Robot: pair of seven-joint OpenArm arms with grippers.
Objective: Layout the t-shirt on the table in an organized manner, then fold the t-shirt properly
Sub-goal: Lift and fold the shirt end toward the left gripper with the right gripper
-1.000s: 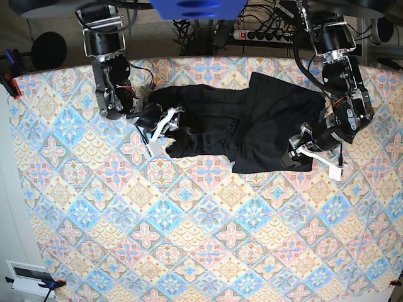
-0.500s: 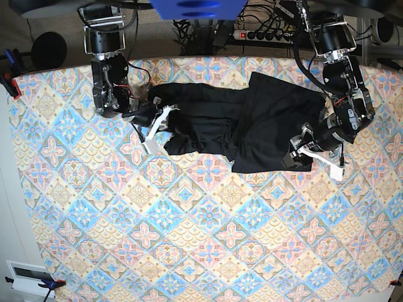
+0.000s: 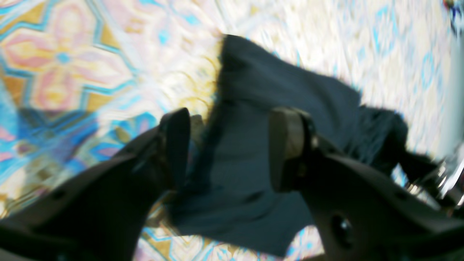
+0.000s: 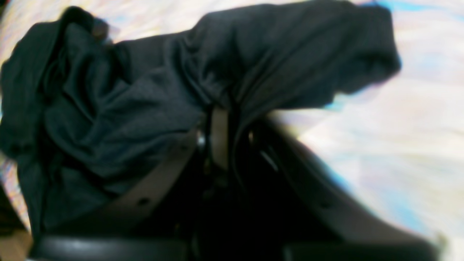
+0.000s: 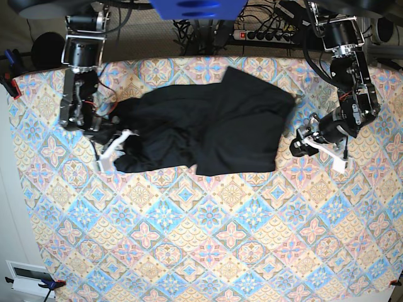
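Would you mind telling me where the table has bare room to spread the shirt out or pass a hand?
The whole near half of the table, below the t-shirt, is bare cloth. A narrower bare strip separates the shirt from the left gripper. It is crowded at the shirt's left end, where the right gripper grips the bunched fabric.

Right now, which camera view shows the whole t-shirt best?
The base view: the entire t-shirt lies there, bunched on the table. The left wrist view shows one blurred flap, the right wrist view only crumpled folds.
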